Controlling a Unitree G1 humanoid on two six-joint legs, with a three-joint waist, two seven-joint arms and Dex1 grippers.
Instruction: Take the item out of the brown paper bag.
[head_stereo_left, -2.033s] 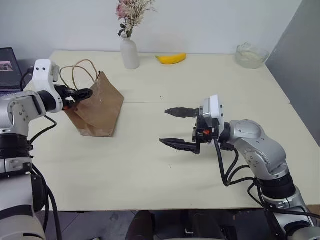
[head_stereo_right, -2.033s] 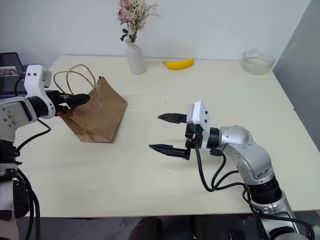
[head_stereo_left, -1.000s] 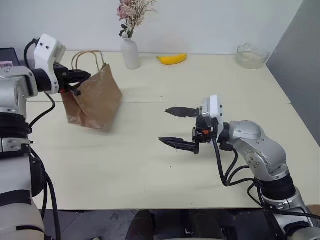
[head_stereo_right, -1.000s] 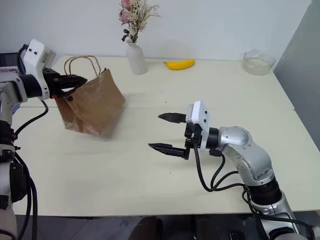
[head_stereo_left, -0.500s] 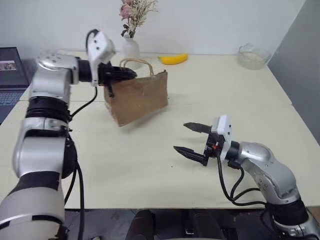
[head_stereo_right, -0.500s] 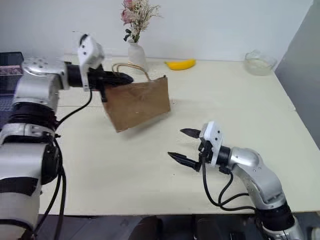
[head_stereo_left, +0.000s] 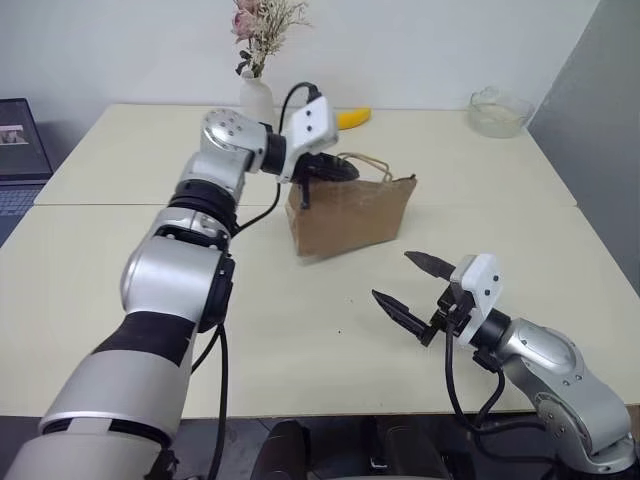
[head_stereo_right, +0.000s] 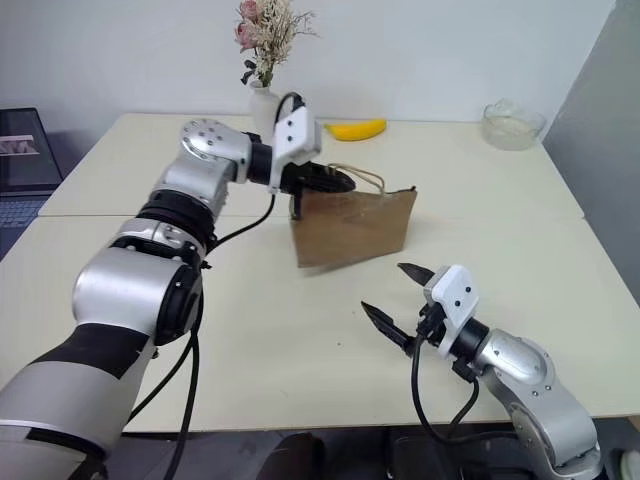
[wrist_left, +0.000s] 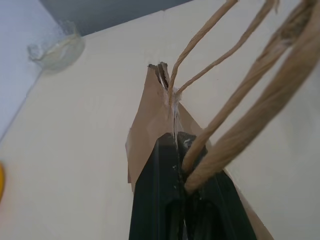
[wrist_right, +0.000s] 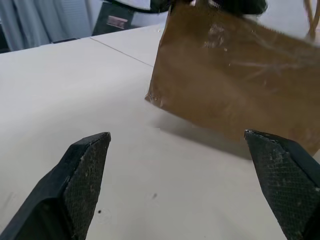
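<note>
The brown paper bag (head_stereo_left: 350, 215) hangs tilted from its top edge, low over the middle of the table. My left gripper (head_stereo_left: 335, 172) is shut on that top edge beside the loop handles (wrist_left: 235, 100); in the left wrist view the black fingers (wrist_left: 165, 195) pinch the paper (wrist_left: 150, 125). My right gripper (head_stereo_left: 394, 277) stands open near the table's front edge, pointing at the bag's side (wrist_right: 235, 75) from a short distance, with nothing between its fingers. The item is hidden.
A white vase (head_stereo_left: 256, 100) with dried flowers and a yellow banana (head_stereo_left: 352, 117) sit at the back of the table. A glass bowl (head_stereo_left: 497, 110) stands at the back right. A laptop (head_stereo_left: 15, 140) lies off the table's left side.
My left gripper has carried the bag from the table's left side to its middle. The right gripper has drawn back and down toward the front edge, still open.
</note>
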